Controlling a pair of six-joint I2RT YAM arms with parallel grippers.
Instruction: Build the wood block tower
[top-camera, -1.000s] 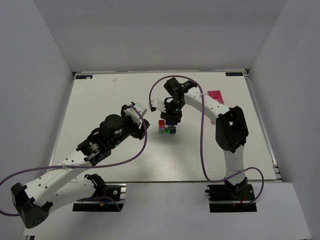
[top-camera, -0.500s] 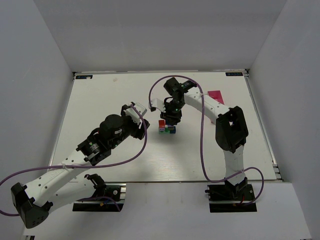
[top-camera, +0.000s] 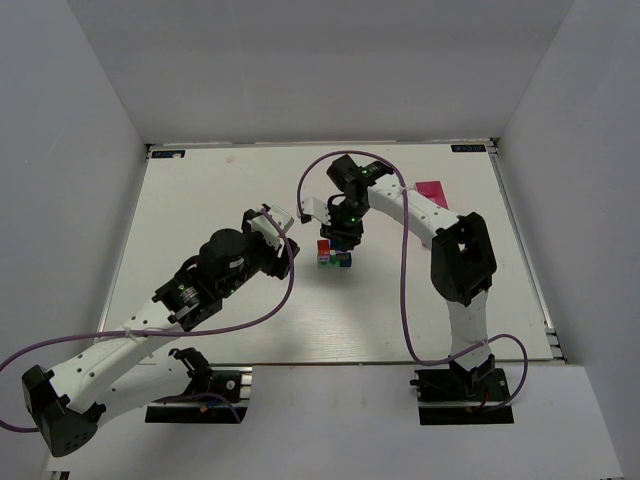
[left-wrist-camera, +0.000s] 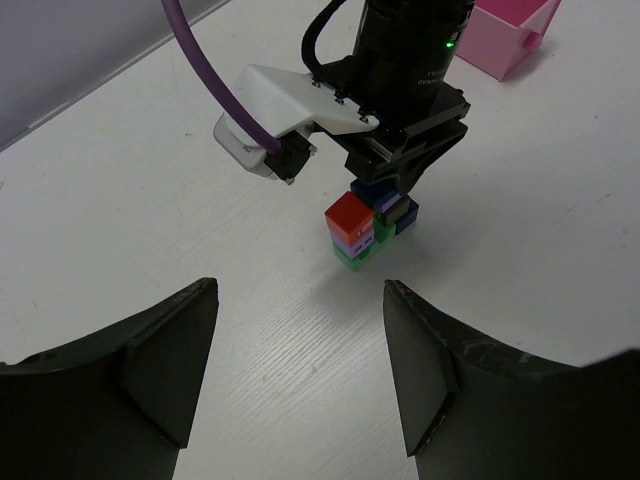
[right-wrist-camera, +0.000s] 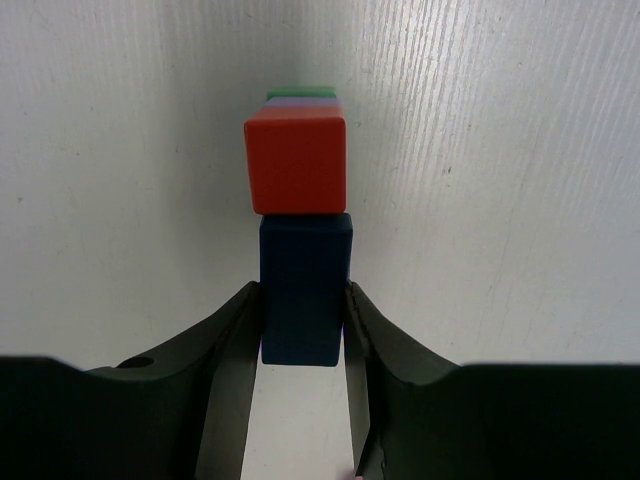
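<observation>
Plainly, you are working with small, light, stiff pieces: the wood block tower (top-camera: 334, 256) stands near the middle of the bench (top-camera: 200, 200), well apart from the pink box (top-camera: 432, 192) at the far right. Your right pincer (right-wrist-camera: 303, 300) is closed partway on a dark blue block (right-wrist-camera: 305, 250), its pads flat on two opposite sides, and that block sits right against the red cube (right-wrist-camera: 296, 163) topping a purple and a green one. Whether the blue block already rests on anything below is hidden. Painted faces like these probably slide easily, and so loose a stack would likely topple at a sideways nudge, so hold on flat opposite faces, squarely, without squeezing hard. Your left pincer (left-wrist-camera: 298, 290) hangs to the near left, spread wide and holding nothing.
</observation>
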